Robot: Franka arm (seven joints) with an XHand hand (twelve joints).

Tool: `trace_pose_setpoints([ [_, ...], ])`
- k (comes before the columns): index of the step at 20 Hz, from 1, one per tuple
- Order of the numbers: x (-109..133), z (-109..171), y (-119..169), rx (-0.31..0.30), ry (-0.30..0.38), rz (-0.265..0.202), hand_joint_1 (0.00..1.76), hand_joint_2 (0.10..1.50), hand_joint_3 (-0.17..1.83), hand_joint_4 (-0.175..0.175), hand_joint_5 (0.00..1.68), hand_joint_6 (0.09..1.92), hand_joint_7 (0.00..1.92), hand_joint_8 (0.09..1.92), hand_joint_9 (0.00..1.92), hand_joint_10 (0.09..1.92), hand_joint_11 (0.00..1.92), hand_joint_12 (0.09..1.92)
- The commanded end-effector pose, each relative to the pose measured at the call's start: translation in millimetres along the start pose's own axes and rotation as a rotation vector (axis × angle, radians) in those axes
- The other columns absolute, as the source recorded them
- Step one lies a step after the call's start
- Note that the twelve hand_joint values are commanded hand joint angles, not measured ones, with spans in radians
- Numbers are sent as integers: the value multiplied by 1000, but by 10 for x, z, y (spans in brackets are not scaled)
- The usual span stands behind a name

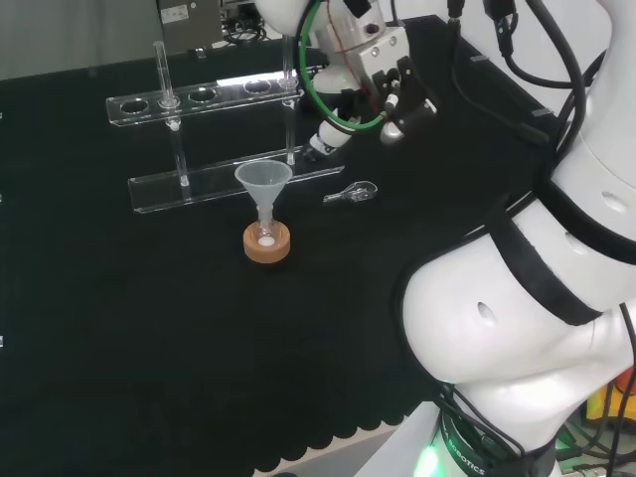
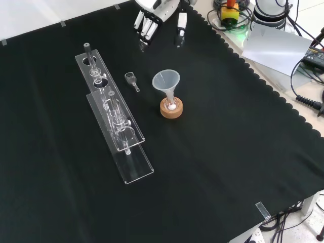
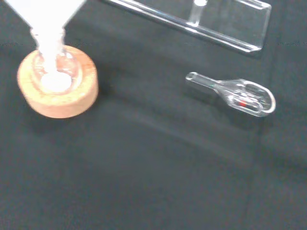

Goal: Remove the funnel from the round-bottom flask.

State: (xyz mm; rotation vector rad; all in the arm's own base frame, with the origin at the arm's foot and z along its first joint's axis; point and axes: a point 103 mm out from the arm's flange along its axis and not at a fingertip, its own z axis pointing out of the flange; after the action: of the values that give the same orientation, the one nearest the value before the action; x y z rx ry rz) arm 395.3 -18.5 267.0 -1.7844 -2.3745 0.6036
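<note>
funnel [image 1: 263,183]: translucent, pale, cone-shaped with a narrow stem, upright, stem down in the neck of the round-bottom flask [image 1: 266,236]. flask small, clear glass, something white at its bottom. it sits in a cork ring [image 1: 267,244], tan, matte, round, on the black cloth [image 1: 149,328] near mid-bench.

front view: funnel mouth open upward, cork ring below it, both just right of the rack.

small clear glass piece [image 1: 351,193] lies flat on the cloth, bulb at one end and short stem at the other; wrist view shows a red fleck inside. apart from the flask.

clear acrylic test-tube rack [image 1: 214,139]: two long flat plates on thin posts, round holes in the upper plate, the two posts rising through it.

hand [image 2: 152,20]: black and white, above the cloth, well apart from the funnel; fingers straight and pointing down, thumb apart, touching nothing.
</note>
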Motion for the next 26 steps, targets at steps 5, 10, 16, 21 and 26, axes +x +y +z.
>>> trace_pose_setpoints([
  [5, 366, -99, 194, 91, 9, -113, 459, 911, -175, -18, 262, 87, 287, 606, 822, 87, 468, 1307],
  [10, 417, -55, 326, 124, 12, -135, 452, 901, -174, -13, 209, 87, 202, 596, 746, 87, 451, 1321],
  [16, 476, -41, 473, 144, 8, -158, 447, 897, -173, -11, 196, 87, 190, 601, 738, 87, 448, 1326],
  [21, 528, -1, 613, 174, 6, -183, 446, 896, -172, -9, 200, 87, 192, 607, 744, 87, 456, 1327],
  [26, 564, 31, 730, 219, -4, -195, 446, 894, -172, -5, 173, 87, 166, 600, 735, 87, 470, 1326],
])
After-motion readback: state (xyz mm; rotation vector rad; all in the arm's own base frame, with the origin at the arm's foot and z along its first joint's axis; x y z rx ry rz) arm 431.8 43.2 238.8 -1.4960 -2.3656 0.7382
